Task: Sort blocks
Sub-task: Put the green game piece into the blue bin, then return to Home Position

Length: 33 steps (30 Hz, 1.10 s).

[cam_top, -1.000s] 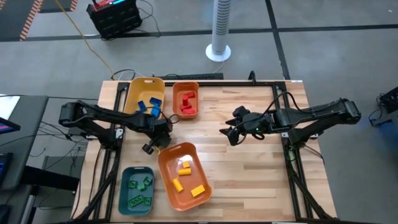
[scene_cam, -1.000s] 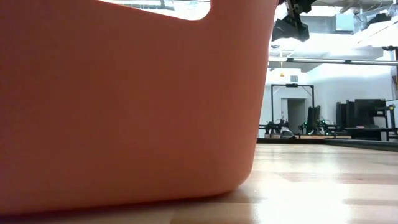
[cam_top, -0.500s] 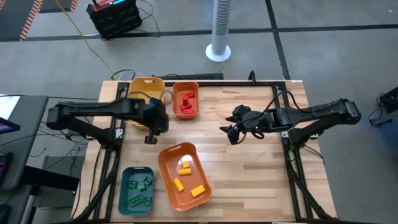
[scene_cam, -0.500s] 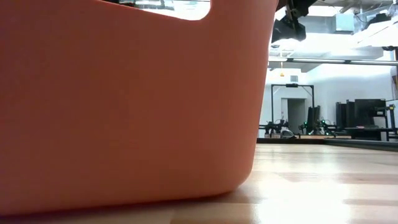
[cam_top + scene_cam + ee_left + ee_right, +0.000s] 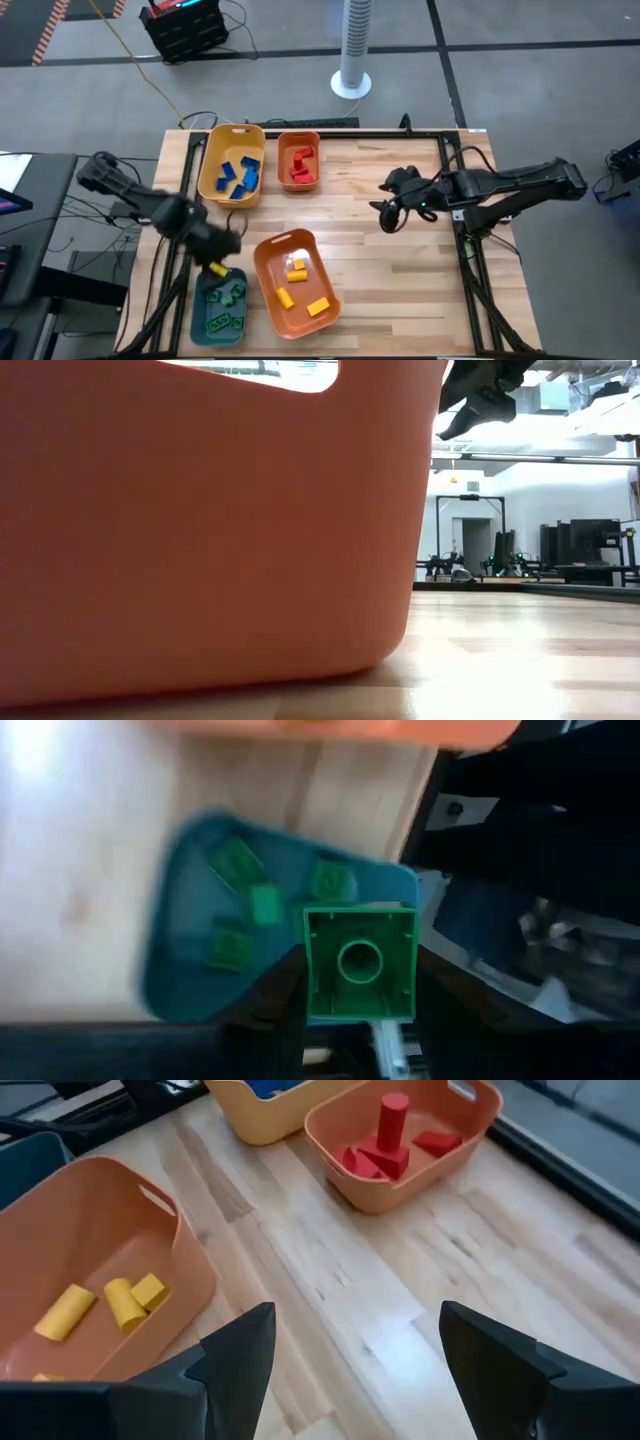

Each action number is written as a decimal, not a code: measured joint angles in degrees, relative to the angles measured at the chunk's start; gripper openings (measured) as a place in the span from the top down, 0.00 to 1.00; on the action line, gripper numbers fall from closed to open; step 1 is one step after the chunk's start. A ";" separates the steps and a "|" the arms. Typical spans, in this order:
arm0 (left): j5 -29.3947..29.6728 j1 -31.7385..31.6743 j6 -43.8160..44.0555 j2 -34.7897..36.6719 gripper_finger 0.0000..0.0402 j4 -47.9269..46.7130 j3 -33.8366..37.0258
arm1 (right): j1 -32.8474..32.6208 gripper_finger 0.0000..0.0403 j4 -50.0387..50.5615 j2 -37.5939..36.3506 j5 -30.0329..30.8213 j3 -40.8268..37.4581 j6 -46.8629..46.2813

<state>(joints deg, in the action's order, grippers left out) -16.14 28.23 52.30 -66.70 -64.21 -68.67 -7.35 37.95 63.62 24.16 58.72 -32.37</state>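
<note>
I've got the left gripper (image 5: 358, 1005) clamped on a green block (image 5: 359, 963), hollow underside facing the wrist cam, fingers on its two opposite side walls. In the high view the L gripper (image 5: 215, 262) sits at the near-left of the table, right at the top rim of the teal bin (image 5: 197, 310), maybe just over it. Key relation: the teal bin (image 5: 175, 955) lies straight ahead past the block in the wrist view, w/ other green blocks (image 5: 250, 900) already in it, so I judge the drop needs only a short push fwd over the bin's middle, then release. Block is squarish, no real long axis to worry abt. Right gripper (image 5: 388, 214) hangs open and empty over bare table mid-right, well apart from the bins; L arm is clearly nearer. Other blocks look sorted: blue in yellow bin (image 5: 212, 178), red in small orange bin (image 5: 283, 170), yellow in big orange bin (image 5: 268, 290).
</note>
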 joint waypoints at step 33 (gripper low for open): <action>4.91 20.39 53.34 -12.49 0.43 17.48 17.92 | -8.03 0.28 -0.66 -1.49 -0.02 0.00 7.38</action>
<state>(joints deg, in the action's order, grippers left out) -11.23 48.62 105.63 -79.19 -46.73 -50.75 -15.38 37.30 62.13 24.14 58.72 -24.99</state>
